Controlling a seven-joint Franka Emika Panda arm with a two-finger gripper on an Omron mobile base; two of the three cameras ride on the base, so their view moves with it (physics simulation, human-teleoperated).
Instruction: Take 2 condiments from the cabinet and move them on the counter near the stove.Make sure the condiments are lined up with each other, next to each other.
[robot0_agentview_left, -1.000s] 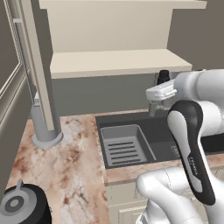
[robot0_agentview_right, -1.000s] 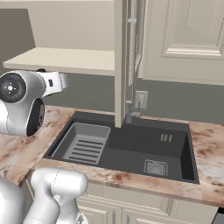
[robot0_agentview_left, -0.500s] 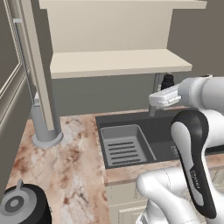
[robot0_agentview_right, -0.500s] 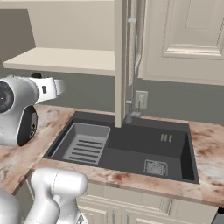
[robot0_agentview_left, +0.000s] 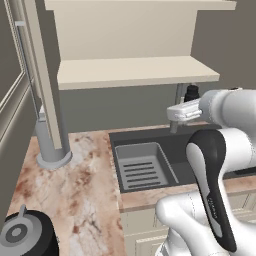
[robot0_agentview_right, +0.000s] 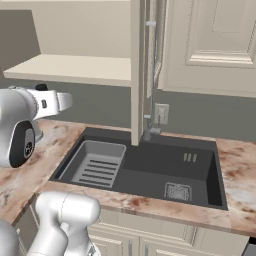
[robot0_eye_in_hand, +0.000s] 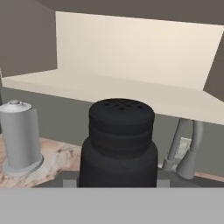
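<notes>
Tech: Kitchen status: the counter (robot0_agentview_left: 90, 185) runs beside the sink (robot0_agentview_left: 150, 165), below the cabinet (robot0_agentview_left: 135, 72) shelf.

Lead: Where is your condiment?

Tech: You hold the black shaker (robot0_eye_in_hand: 119, 146) upright in the gripper (robot0_agentview_left: 187, 106), fingers clamped on its body, in the air well short of the sink's back edge.

Lead: Change?

Tech: Your arm has shifted only slightly. Judged: carry toward the stove is underway.

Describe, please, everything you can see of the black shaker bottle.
The black shaker bottle is matte black, with a wide rounded body, ribbed rings below a flat cap, and small holes in the top. It stands upright, close before the hand camera. In the left base view its top peeks above the white arm, below the cabinet shelf and over the sink area. It looks held by the gripper, though the fingers themselves are hidden.
</notes>
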